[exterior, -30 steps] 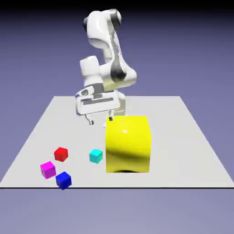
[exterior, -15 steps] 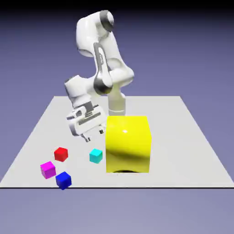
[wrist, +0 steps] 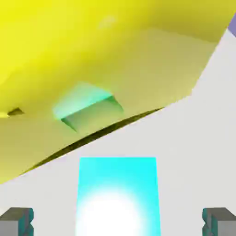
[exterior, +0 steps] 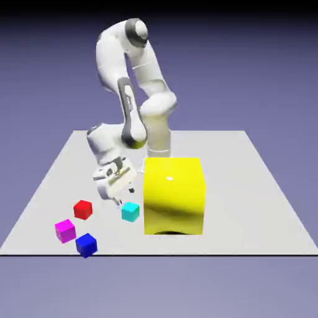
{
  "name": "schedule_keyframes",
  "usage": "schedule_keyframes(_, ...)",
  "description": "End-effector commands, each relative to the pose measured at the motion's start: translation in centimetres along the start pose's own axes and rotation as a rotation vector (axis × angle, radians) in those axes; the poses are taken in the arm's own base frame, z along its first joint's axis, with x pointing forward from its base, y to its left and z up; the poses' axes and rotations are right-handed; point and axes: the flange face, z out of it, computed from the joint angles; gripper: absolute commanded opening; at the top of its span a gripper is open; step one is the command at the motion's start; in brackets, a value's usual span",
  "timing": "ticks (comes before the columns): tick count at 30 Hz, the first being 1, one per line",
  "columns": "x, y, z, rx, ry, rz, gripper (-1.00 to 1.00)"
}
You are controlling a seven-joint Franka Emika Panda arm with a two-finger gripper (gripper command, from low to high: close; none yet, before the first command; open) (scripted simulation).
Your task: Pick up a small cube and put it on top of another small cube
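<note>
The small cyan cube (exterior: 130,212) sits on the table just left of the big yellow block (exterior: 174,195). My gripper (exterior: 125,200) hangs open right above the cube, tilted, not touching it. In the hand view the cyan cube (wrist: 117,198) fills the lower middle, between the two grey fingertips (wrist: 17,221), which stand wide apart. The small magenta cube (exterior: 64,230) rests near the table's front edge at the exterior view's left, apart from the gripper.
A small red cube (exterior: 82,209) lies left of the cyan one, and a small blue cube (exterior: 86,245) sits by the front edge beside the magenta one. The yellow block (wrist: 92,69) looms close behind the cyan cube in the hand view, mirroring it.
The arm has swung down and toward the exterior view's left, bringing the open gripper from beside the yellow block's top to just above the cyan cube. The cubes have not moved.
</note>
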Motion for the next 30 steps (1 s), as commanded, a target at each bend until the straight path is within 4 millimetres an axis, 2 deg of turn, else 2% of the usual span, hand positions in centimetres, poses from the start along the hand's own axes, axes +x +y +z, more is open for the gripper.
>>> schedule_keyframes(1,0.1,0.1,0.4,0.0,0.004,0.0,0.0)
schedule_keyframes(12,-0.8,0.4,6.1,0.0,-0.011,0.002,0.0)
schedule_keyframes(13,-0.8,0.4,6.1,0.0,-0.011,0.002,-1.0)
schedule_keyframes(14,-0.8,0.4,6.1,0.0,-0.011,0.002,-1.0)
schedule_keyframes(21,0.1,0.3,2.2,0.001,0.012,0.0,-1.0)
schedule_keyframes(28,-0.1,-0.1,-0.7,0.0,-0.01,0.004,-1.0)
schedule_keyframes(30,1.0,2.4,-1.9,-0.028,0.019,0.092,-1.0)
